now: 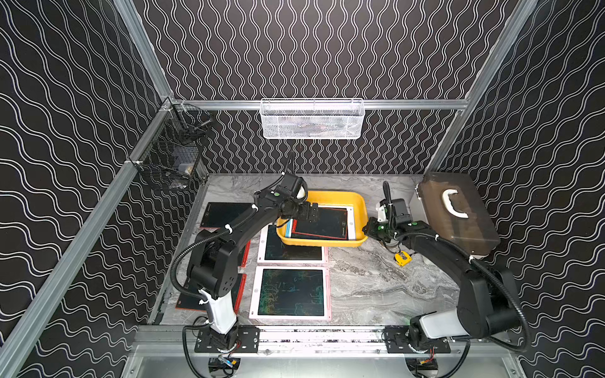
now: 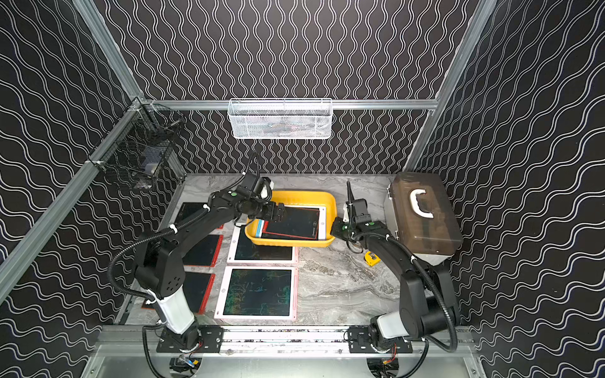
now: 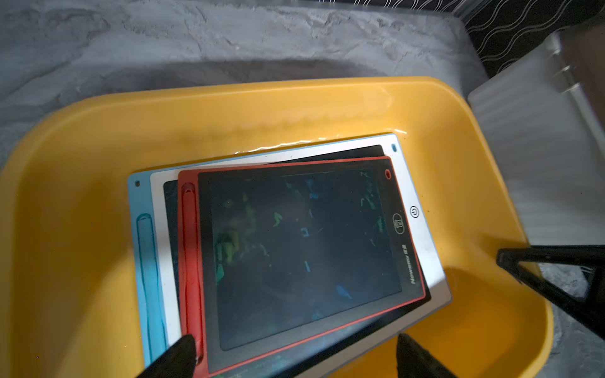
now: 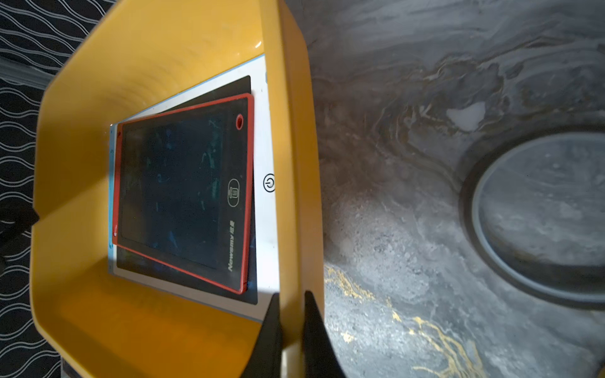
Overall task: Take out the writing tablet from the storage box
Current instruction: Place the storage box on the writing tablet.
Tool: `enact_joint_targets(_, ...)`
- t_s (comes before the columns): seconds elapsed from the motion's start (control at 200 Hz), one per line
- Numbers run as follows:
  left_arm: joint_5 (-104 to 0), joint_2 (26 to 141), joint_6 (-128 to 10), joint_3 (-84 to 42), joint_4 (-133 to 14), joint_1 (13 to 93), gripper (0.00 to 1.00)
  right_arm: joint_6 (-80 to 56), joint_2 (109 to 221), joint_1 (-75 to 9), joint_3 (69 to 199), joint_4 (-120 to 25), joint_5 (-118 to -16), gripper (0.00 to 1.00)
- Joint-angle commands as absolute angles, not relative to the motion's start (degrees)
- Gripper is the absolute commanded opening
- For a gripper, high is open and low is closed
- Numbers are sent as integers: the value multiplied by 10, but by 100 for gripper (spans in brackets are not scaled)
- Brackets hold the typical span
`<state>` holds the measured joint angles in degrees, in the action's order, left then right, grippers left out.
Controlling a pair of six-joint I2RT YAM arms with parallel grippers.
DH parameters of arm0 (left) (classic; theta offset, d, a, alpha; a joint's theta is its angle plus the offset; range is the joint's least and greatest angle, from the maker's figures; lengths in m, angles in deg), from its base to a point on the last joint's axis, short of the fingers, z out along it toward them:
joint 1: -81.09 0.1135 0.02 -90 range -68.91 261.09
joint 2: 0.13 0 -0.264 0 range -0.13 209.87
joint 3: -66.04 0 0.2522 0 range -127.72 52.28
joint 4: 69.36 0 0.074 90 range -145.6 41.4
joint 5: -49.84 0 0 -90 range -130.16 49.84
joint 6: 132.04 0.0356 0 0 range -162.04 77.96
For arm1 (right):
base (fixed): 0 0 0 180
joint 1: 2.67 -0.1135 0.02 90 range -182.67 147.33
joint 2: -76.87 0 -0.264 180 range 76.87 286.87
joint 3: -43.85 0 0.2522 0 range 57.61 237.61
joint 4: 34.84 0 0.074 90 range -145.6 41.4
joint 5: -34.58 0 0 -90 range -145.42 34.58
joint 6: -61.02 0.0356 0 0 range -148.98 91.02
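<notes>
Low in a top view, a pink-framed tablet (image 1: 290, 292) lies on the marble bench (image 1: 376, 284). Farther back, at frame centre, the yellow storage box (image 1: 340, 196) holds the red-framed writing tablet (image 1: 319, 224) atop a stack. The left end effector (image 3: 296, 347) hangs spread above that tablet. The right end effector (image 4: 291, 296) pinches the box's rim.

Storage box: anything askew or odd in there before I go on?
Yes. The red-framed tablet on top lies skewed across the white tablet beneath. The storage box itself overlaps a pink-framed tablet on the table, so it may sit tilted. The right gripper pinches its rim.
</notes>
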<state>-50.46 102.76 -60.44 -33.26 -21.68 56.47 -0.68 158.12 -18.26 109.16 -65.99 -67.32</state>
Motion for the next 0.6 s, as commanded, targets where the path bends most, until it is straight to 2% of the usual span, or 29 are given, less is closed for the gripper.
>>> enact_joint_targets(0.0, -480, 1004, -620, -300, -228, 559, 99, 19, 1546, -195, 1057, -577, -679, 0)
enact_joint_targets(0.215, -458, 980, -633, -238, -242, 556, 99, 30, 1501, -208, 985, -550, -662, 0)
enact_joint_targets(0.51, -458, 1005, -634, -216, -255, 552, 99, 22, 1500, -220, 950, -544, -621, 0)
enact_joint_targets(0.595, -460, 1016, -637, -214, -260, 551, 99, 22, 1499, -224, 946, -554, -605, 8)
